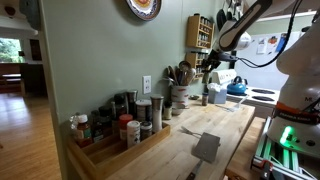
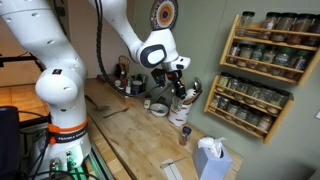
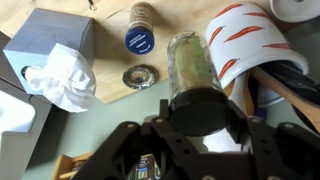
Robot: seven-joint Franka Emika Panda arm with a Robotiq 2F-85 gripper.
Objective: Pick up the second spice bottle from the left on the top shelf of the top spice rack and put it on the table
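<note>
- Nearest the wrist camera, your gripper [image 3: 205,122] was pinching the spice bottle [image 3: 192,65] by its black cap, a finger on either side. The glass body ran off toward 12 o'clock.
- Just beyond, at 10 o'clock from the bottle, a small metal ring [image 3: 137,76] lay on the table [image 3: 105,62]. A blue-capped jar [image 3: 140,40] lay past it at 11 o'clock.
- A grey tissue box [image 3: 45,45] sat out at 10 o'clock, and an orange-striped crock [image 3: 250,40] of utensils stood at 1 o'clock, close beside the bottle.
- In an exterior view you held the gripper [image 2: 180,88] well above the table. The bottle did not touch the wood.
- Farthest off, at 7 o'clock on the wall, hung the top spice rack [image 2: 275,45]. Its top shelf [image 2: 285,33] was well apart from the bottle.
</note>
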